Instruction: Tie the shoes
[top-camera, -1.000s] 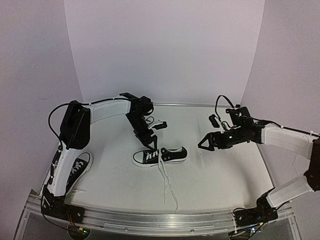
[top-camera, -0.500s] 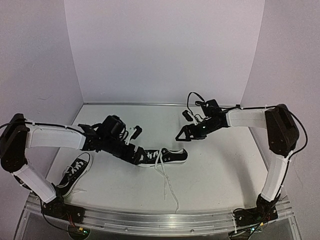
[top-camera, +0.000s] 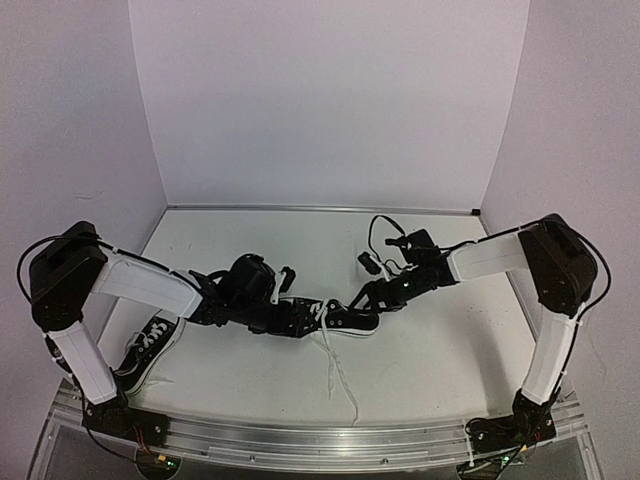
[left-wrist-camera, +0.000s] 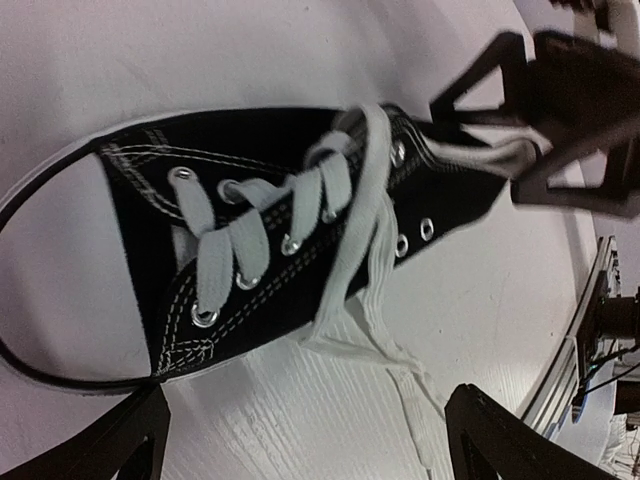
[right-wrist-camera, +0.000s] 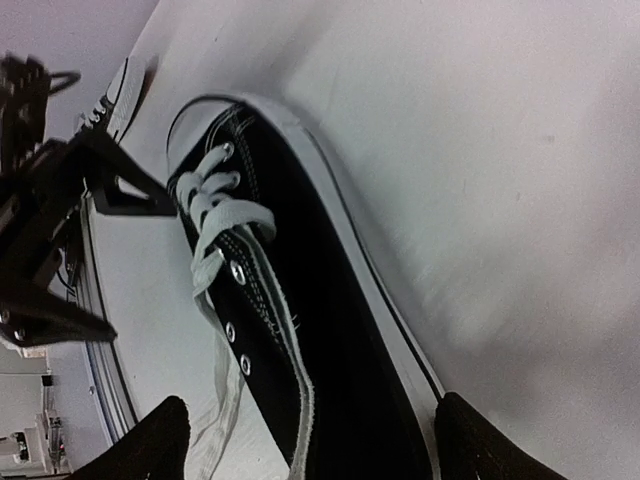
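Since half a second ago the left gripper (top-camera: 292, 318) has slid to the toe of the centre sneaker (top-camera: 350, 320), at its 9 o'clock, jaws spread wide. The right gripper (top-camera: 352, 300), equally wide, has dropped over the heel at 2 o'clock. Untied white laces (top-camera: 335, 375) trail toward 6 o'clock (loose on the table (top-camera: 450, 360)). The second sneaker (top-camera: 150, 340) lies at the table's 8 o'clock.

We can read no lettering, brand mark, number or sign in any of the three views. The black canvas low-top sneaker with white laces (left-wrist-camera: 290, 250) at centre shows only white stitching and plain metal eyelets (left-wrist-camera: 427, 229) up close. The second matching black sneaker (top-camera: 150, 340), at the near left of the white table (top-camera: 440, 350), is too small for any label to be made out.
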